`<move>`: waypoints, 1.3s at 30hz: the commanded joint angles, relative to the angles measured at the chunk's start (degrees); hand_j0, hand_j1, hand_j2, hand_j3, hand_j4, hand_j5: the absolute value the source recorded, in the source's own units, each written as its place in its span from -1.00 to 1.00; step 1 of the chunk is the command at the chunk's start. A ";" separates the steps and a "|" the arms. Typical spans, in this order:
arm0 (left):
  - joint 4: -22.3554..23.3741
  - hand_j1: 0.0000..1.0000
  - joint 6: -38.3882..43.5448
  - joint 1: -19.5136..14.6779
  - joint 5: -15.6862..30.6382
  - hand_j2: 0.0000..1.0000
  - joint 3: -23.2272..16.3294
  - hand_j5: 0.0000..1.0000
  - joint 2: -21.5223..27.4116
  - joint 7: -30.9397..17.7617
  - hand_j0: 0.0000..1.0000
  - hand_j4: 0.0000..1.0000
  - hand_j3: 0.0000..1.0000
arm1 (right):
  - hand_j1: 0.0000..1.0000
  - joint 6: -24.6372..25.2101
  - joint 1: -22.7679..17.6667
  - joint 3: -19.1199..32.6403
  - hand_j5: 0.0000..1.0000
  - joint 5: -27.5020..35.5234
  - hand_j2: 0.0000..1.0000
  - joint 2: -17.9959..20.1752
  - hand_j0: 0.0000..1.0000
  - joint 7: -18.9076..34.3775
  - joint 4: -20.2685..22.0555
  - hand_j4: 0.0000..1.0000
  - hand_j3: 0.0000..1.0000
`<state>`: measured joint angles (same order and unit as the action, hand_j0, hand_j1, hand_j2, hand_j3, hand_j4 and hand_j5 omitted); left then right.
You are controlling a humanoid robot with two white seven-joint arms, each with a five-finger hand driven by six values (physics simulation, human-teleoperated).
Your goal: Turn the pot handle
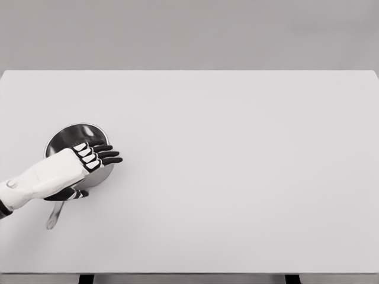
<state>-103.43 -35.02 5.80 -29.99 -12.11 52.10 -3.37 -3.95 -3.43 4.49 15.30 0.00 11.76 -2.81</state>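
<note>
A shiny steel pot (70,137) stands on the left part of the white table (237,177). Its thin handle (55,216) points toward the front edge, slightly left. My left hand (95,164) lies over the pot's near rim, coming in from the lower left. Its fingers (105,155) stretch out flat to the right, and the thumb (76,194) sits lower, beside the root of the handle. The hand hides the pot's front wall and the handle's joint. Nothing is grasped. My right arm does not show.
The table's front edge runs along the bottom of the view, with two dark legs below it. A plain grey wall stands behind the far edge.
</note>
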 commanded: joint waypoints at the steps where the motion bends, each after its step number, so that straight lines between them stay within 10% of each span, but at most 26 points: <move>1: -0.01 1.00 0.02 0.00 0.64 1.00 -0.02 1.00 0.19 0.90 1.00 1.00 1.00 | 1.00 0.00 0.00 0.00 1.00 -0.01 1.00 0.00 1.00 0.01 -0.01 1.00 1.00; 39: 0.07 1.00 0.02 0.70 2.31 1.00 0.42 1.00 7.48 0.99 1.00 1.00 1.00 | 1.00 0.00 0.00 0.00 1.00 -0.01 1.00 0.00 1.00 0.01 -0.01 1.00 1.00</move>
<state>-103.35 -35.01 6.50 -28.08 -11.70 59.25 -2.41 -3.95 -3.43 4.49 15.30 0.00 11.76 -2.81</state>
